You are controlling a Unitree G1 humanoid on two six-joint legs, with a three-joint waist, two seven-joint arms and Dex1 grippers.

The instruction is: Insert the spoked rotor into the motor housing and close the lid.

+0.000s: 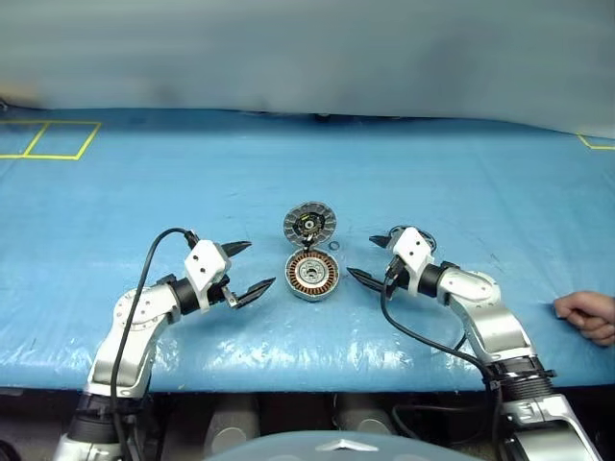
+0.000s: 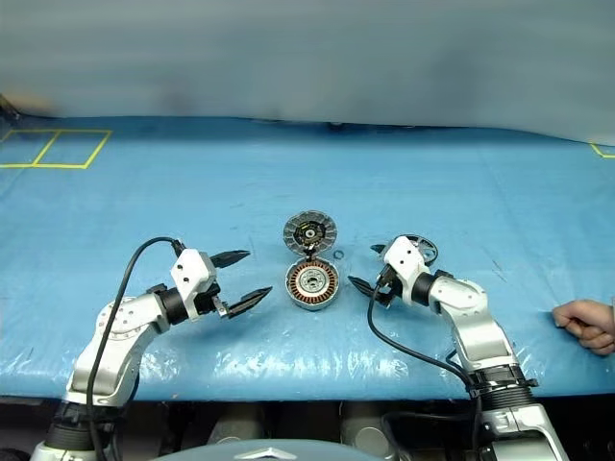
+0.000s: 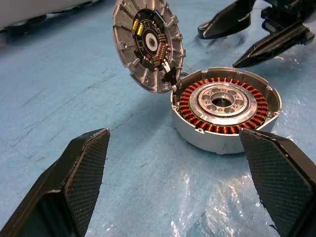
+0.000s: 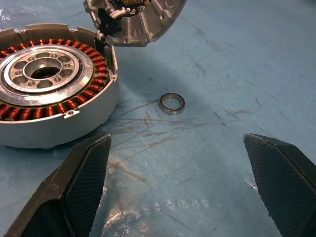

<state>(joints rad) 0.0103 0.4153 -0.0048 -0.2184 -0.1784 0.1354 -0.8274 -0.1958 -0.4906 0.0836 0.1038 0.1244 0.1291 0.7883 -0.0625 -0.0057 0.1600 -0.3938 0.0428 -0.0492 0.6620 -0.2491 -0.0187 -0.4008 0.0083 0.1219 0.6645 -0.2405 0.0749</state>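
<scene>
The motor housing (image 1: 312,276) is being seen lying open at the middle of the frame on the blue table cover (image 1: 115,211), its copper windings exposed, with the lid (image 1: 310,225) hinged up just behind it and a small metal ring (image 4: 172,103) lying beside it. What is probably the spoked rotor (image 2: 419,249) is being partly hidden behind the right gripper (image 1: 366,257), right of centre. The left gripper (image 1: 246,268) is being held spread wide left of the housing, the right likewise spread and empty, while a person's hand (image 1: 588,315) is being rested at the right edge.

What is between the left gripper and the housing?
Nothing that shows. The open left gripper faces the housing across bare blue mat. The lid stands open on the housing's far side, out of the way.
</scene>
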